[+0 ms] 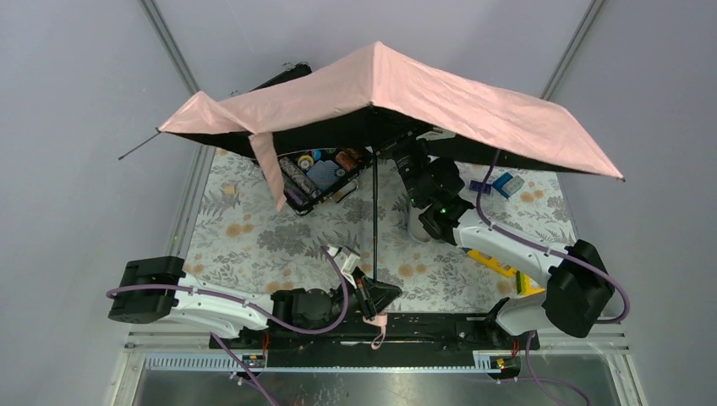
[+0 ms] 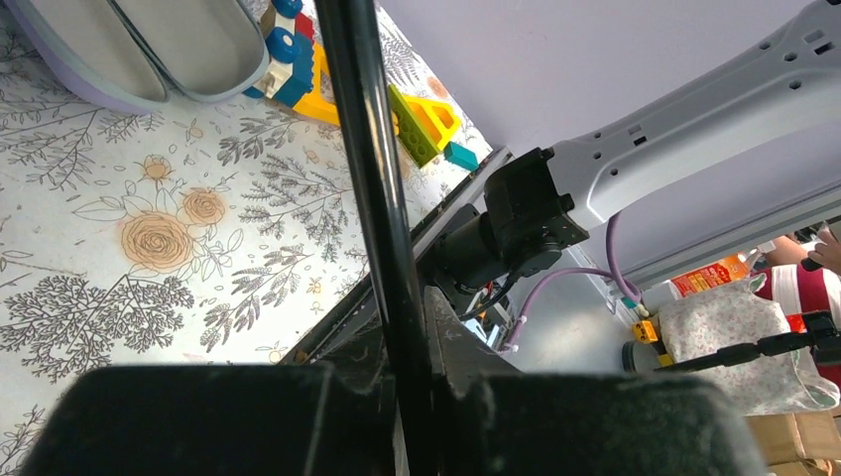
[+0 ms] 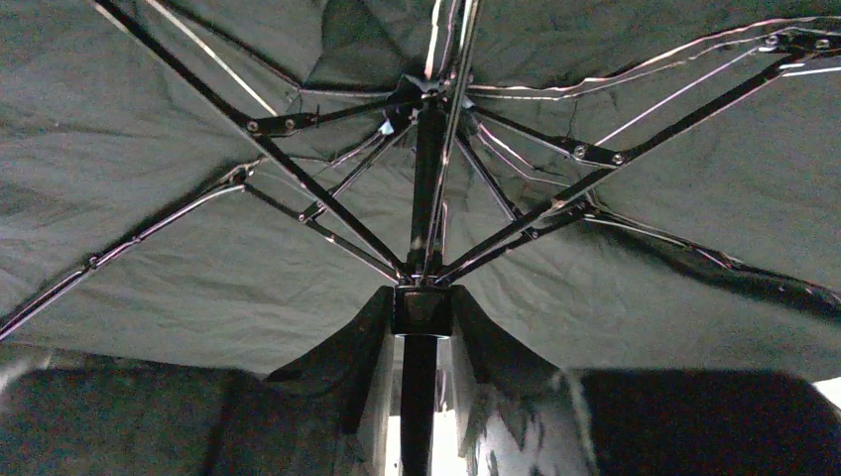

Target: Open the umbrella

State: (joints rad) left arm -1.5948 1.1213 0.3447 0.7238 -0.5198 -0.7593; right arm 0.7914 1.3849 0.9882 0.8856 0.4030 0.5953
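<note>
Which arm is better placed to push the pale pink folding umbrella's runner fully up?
Right, probably. The right gripper is under the canopy, fingers flanking the black shaft at the runner; the left gripper is shut on the shaft down by the pink handle.

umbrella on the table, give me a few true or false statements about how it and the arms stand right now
1. The umbrella has its pink canopy spread open. True.
2. The left pincer is shut on the black shaft. True.
3. The right pincer hangs out in the open, beside the canopy. False: it is under the canopy, its fingers on either side of the runner on the shaft.
4. The black basket sits at the near edge, by the arm bases. False: it is at the far side of the table, partly under the canopy.
</note>
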